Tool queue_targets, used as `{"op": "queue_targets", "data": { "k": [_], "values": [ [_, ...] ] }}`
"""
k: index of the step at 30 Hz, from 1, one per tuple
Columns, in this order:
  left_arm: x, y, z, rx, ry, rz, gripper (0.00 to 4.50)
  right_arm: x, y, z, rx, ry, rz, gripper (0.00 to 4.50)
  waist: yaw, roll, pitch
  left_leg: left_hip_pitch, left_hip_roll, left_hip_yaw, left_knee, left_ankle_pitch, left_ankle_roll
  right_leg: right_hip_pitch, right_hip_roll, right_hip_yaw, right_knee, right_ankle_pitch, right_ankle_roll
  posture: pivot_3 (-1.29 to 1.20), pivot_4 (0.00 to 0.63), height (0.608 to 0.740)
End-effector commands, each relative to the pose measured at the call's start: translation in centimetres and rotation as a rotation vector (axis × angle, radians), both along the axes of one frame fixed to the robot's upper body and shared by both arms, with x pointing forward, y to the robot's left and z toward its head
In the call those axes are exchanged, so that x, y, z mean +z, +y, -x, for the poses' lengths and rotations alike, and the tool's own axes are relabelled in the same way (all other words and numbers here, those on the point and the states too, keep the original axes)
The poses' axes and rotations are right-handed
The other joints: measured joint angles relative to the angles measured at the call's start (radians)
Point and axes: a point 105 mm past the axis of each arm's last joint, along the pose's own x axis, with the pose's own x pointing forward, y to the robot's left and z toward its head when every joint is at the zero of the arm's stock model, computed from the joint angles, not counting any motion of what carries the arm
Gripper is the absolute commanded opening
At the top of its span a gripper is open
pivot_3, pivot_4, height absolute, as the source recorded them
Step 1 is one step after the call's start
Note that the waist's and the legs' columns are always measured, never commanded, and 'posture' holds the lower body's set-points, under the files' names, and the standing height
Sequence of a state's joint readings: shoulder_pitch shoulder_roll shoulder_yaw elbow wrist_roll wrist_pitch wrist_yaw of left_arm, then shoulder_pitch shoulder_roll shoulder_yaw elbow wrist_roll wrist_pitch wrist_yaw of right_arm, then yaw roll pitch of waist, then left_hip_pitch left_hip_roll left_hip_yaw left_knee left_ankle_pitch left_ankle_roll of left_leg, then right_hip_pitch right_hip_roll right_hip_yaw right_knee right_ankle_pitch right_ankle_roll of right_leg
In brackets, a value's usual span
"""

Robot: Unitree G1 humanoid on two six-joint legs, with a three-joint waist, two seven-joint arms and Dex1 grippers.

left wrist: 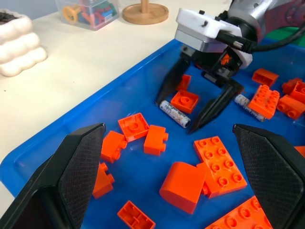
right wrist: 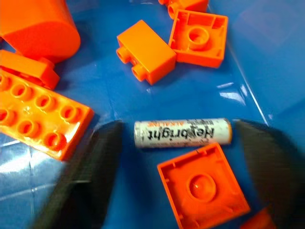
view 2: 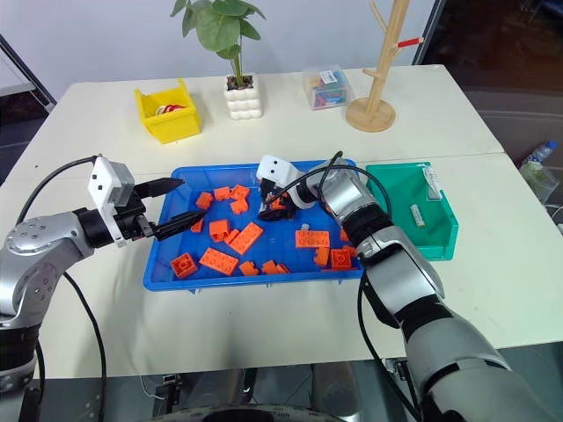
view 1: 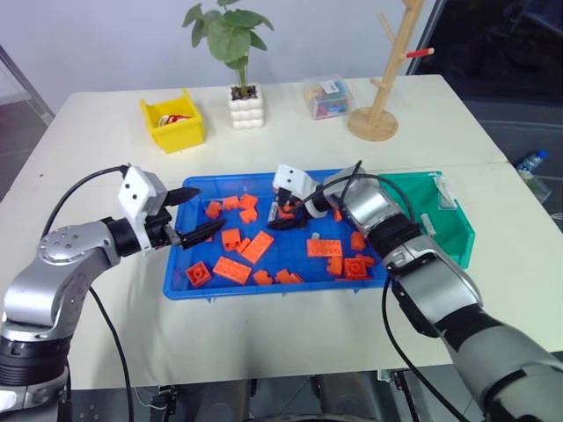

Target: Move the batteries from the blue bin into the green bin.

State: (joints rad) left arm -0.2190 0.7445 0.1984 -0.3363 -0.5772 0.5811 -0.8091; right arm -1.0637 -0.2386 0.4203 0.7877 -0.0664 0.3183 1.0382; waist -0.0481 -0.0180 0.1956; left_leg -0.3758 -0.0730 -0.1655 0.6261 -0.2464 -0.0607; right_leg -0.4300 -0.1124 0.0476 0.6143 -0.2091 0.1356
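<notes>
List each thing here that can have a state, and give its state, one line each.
Right gripper: open, fingers down on either side of a battery.
Battery: lying flat in the blue bin, not gripped.
Left gripper: open, holding nothing, at the blue bin's edge.
Green bin: one battery inside.
Orange bricks: scattered loose in the blue bin.

place: probably lab or office | cue: white table (view 1: pixel 264 154), potted plant (view 1: pixel 230 40), sorting bins
</notes>
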Motion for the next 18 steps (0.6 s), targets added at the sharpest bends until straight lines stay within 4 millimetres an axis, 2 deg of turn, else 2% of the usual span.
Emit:
{"op": "queue_targets", "data": {
  "k": [1, 6, 10, 15, 18],
  "values": [
    [1.2, -0.3, 0.2, -0.010, -0.056, -0.001, 4.50, 1.4, 0.8, -0.2, 0.022, -0.041, -0.021, 2.24, 0.001, 0.000, 0.000, 0.000, 0.000, 0.000, 0.000, 0.000, 0.000, 0.000, 0.000, 0.000, 0.000, 0.000, 0.000, 0.00, 0.150, 0.740],
    [1.2, -0.3, 0.1, -0.003, -0.057, 0.002, 4.50, 1.8, 0.9, -0.1, 0.029, -0.048, -0.021, 2.24, 0.001, 0.000, 0.000, 0.000, 0.000, 0.000, 0.000, 0.000, 0.000, 0.000, 0.000, 0.000, 0.000, 0.000, 0.000, 0.00, 0.150, 0.740],
    [1.1, -0.3, 0.2, -0.006, -0.054, 0.005, 4.50, 3.3, 0.8, -0.5, 0.016, -0.082, -0.041, 2.24, 0.000, 0.000, 0.000, 0.000, 0.000, 0.000, 0.000, 0.000, 0.000, 0.000, 0.000, 0.000, 0.000, 0.000, 0.000, 0.00, 0.150, 0.740],
    [0.9, -1.6, 0.5, -0.093, -0.040, 0.009, 4.50, 7.9, -0.3, -0.8, 0.001, -0.148, -0.095, 2.24, 0.002, 0.000, 0.000, 0.000, 0.000, 0.000, 0.000, 0.000, 0.000, 0.000, 0.000, 0.000, 0.000, 0.000, 0.000, 0.00, 0.150, 0.740],
    [1.2, -2.9, -0.1, -0.160, -0.045, 0.035, 4.50, 11.0, -2.5, -1.2, -0.045, -0.220, -0.118, 2.24, 0.008, 0.000, 0.000, -0.001, 0.000, 0.000, 0.000, 0.000, 0.000, 0.000, 0.000, 0.000, 0.000, 0.000, 0.000, 0.00, 0.150, 0.740]
  ]
}}
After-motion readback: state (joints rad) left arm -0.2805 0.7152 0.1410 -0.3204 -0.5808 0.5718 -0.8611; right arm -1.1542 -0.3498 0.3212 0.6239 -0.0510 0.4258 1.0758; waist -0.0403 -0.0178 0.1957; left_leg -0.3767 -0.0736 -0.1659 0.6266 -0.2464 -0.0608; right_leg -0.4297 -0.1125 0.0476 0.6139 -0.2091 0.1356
